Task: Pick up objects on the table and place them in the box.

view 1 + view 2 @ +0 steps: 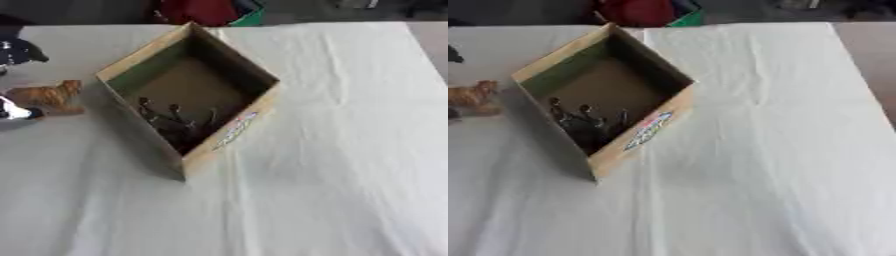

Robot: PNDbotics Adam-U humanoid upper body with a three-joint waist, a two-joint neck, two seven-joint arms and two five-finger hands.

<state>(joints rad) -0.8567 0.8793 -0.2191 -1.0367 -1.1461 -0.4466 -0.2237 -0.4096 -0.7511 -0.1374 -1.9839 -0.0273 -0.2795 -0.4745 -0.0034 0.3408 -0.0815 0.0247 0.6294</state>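
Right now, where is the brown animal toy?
The brown toy stands on the table at the left edge of the left eye view, just left of the box, outside it.

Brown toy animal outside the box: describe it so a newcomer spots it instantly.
Start at the open cardboard box on the white cloth. Look left toward the table edge: the brown toy animal stands there. The black-and-white shapes beside it differ in colour.
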